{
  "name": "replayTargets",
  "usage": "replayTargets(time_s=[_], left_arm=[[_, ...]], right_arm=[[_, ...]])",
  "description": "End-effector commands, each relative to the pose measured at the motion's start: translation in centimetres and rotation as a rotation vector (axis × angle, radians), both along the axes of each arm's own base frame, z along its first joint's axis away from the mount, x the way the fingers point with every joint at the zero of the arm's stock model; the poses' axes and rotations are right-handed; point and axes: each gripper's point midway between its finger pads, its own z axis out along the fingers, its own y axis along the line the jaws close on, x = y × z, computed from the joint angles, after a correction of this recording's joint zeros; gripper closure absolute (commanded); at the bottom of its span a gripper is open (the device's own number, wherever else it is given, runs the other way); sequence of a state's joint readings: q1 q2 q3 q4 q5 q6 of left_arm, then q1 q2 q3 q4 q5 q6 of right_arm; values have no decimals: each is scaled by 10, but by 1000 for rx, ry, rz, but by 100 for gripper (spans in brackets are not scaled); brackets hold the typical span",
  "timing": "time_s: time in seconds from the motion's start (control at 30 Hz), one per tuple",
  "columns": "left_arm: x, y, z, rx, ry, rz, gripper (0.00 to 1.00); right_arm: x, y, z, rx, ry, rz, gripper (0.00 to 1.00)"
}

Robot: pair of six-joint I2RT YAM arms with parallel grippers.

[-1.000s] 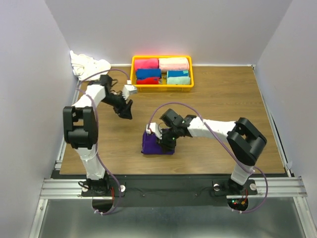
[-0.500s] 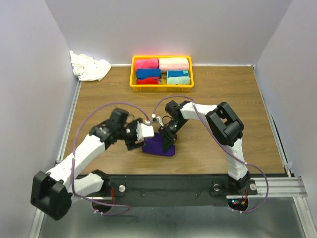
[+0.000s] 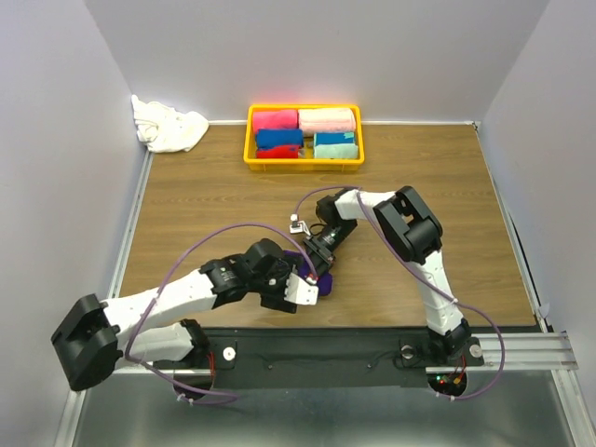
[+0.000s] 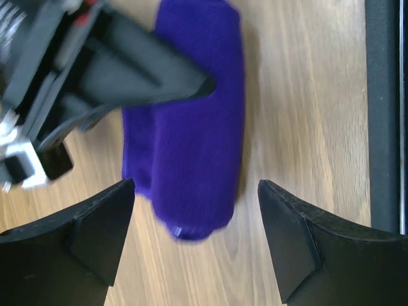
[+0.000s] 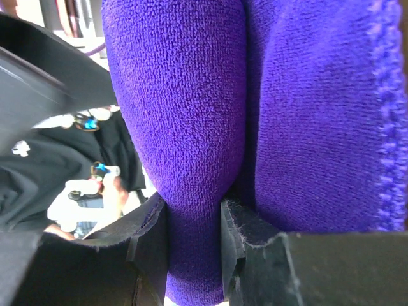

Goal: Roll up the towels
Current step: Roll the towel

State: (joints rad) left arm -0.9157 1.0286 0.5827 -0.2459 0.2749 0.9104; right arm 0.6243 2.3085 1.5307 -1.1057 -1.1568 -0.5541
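Observation:
The deep purple towel point(image 3: 323, 280) lies in a thick roll on the wooden table near the front, mostly covered by both grippers. In the left wrist view the purple towel point(image 4: 191, 127) runs lengthwise away from the camera, and my left gripper point(image 4: 194, 210) stands open, straddling its near end without touching it. My right gripper point(image 5: 194, 242) is shut on a fold of the purple towel point(image 5: 185, 127), pinching it from the far side. From above, the left gripper point(image 3: 315, 287) and right gripper point(image 3: 319, 261) meet over the towel. The white towel point(image 3: 168, 126) lies crumpled in the back left corner.
A yellow tray point(image 3: 304, 164) at the back centre holds rolled pink, red, blue and teal towels. White walls close in the table on the left, right and back. The black rail point(image 4: 386, 115) runs along the front edge close to the towel.
My left arm swung from the back left, near the white towel, down to the purple towel and its jaws widened. The right arm folded in closer while keeping its pinch.

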Motion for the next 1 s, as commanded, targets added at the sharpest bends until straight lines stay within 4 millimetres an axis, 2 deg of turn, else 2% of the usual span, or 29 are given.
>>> replayTargets(time_s=[0.0,0.07,0.17,0.2,0.23,0.3,0.33,0.37,0.4,0.43,0.47,0.5,0.53,0.6,0.63,0.7,0.73,0.8,0.83,0.87,0.9,0.97], left_arm=[[14,-10,-11,36,-103,-11,11],[17,-11,-21,62,-104,-14,12],[21,-11,-33,96,-103,-11,22],[21,-11,-39,113,-89,-8,26],[20,-10,-43,122,-69,1,37],[19,-12,-45,135,-37,12,46],[15,-8,-52,167,-6,9,53],[12,-8,-54,174,15,5,57],[9,-6,-57,190,35,2,64],[7,-6,-57,191,44,-3,64],[3,-7,-57,189,62,-18,71],[-1,-6,-57,195,85,-18,74],[-6,-8,-57,192,116,-30,78],[-14,-6,-58,215,178,-29,80],[-16,-6,-59,223,200,-21,80],[-18,-8,-58,223,246,-8,81],[-17,-9,-55,216,295,4,81],[-10,-16,-47,190,349,22,81],[-11,-12,-45,182,416,39,81],[-8,-12,-44,179,444,53,81],[0,-19,-36,161,452,59,80],[2,-12,-41,189,560,90,80]], right_arm=[[5,-6,-19,-30,-36,34,98],[7,-5,-21,-31,-41,36,97],[10,-6,-20,-29,-53,41,96],[11,-7,-20,-36,-58,43,94],[11,-8,-20,-33,-64,47,94],[13,-9,-16,-29,-78,46,91],[17,-9,-14,-26,-88,39,89],[20,-10,-12,-28,-99,37,85],[26,-11,-6,-25,-113,24,74],[31,-12,-3,-26,-129,20,66],[42,-10,3,-20,-163,10,58],[54,-15,6,-37,-191,-11,47],[64,-17,13,-40,-225,-23,43],[99,-25,28,-56,-334,-68,36],[112,-28,36,-57,-373,-88,34],[141,-35,63,-44,-478,-140,33],[155,-45,74,-38,-504,-184,32],[171,-51,108,13,-578,-232,29],[179,-60,119,19,-602,-262,28],[182,-64,128,26,-625,-276,24],[181,-69,149,50,-677,-288,14],[179,-79,165,62,-719,-310,10]])
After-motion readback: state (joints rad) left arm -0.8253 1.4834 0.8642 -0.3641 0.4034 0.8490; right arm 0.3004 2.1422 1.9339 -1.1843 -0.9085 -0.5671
